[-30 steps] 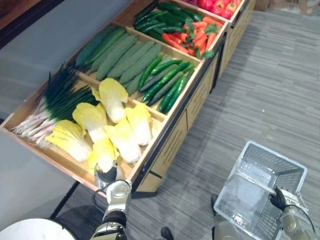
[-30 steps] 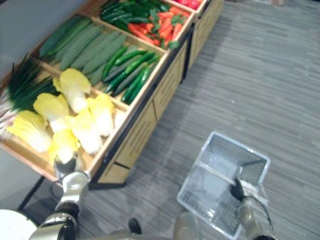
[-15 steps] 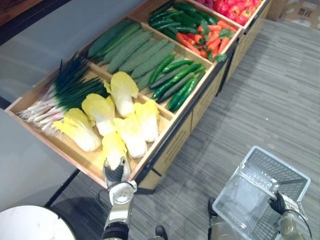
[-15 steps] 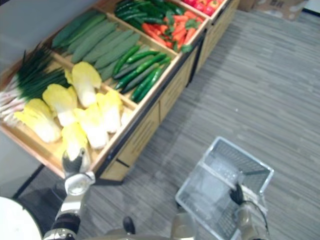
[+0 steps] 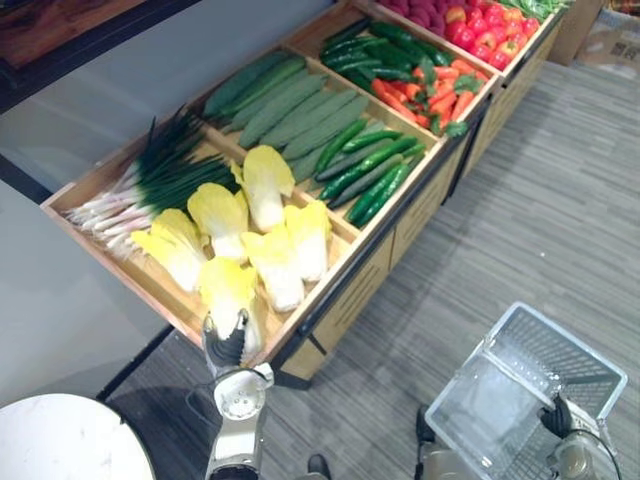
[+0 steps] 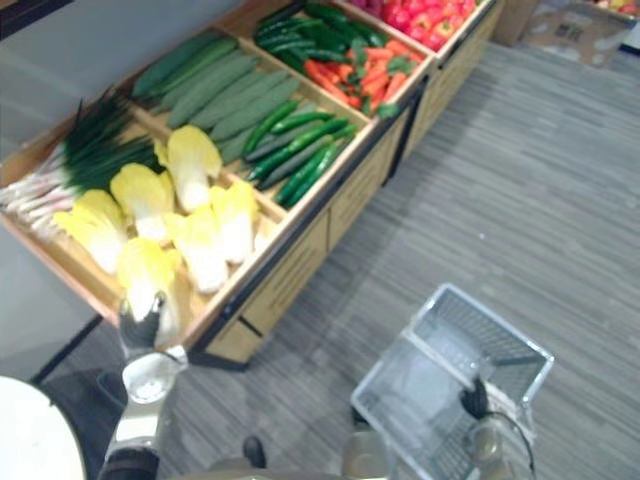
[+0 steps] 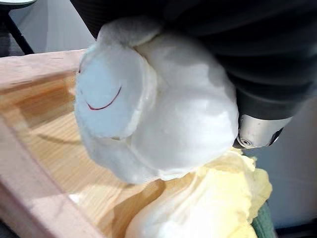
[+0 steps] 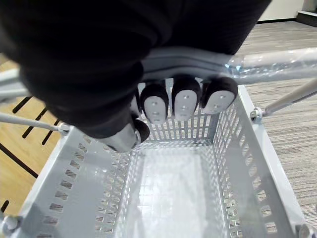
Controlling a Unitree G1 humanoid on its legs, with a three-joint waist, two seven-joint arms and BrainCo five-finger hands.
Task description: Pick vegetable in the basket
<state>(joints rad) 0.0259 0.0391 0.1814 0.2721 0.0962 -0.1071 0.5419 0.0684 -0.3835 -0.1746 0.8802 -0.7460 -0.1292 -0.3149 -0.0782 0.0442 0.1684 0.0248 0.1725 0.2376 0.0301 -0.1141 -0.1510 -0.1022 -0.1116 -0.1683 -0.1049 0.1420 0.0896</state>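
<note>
Clasping the white stem end of a pale yellow cabbage (image 5: 230,290), the left robot hand (image 5: 226,345) has its dark-tipped fingers curled about that stem; in the left wrist view the cut white base (image 7: 111,94) sits tight against the dark ribbed cover. This cabbage lies at the near corner of the closest compartment of a slanted wooden display bin (image 5: 365,285), just beside five more yellow cabbages (image 5: 305,240) in the same compartment. Beyond them in that section lie spring onions (image 5: 150,185) with white stalks and dark green tops. The next compartment holds long dull green cucumbers (image 5: 290,100) and smaller glossy green ones (image 5: 365,170), and farther along come orange carrots (image 5: 420,95) and red peppers (image 5: 470,20). Well apart, over the grey striped floor (image 5: 520,220), the right robot hand (image 8: 183,101) is wrapped round the handle (image 8: 247,62) of a light grey perforated plastic basket (image 8: 89,198).
</note>
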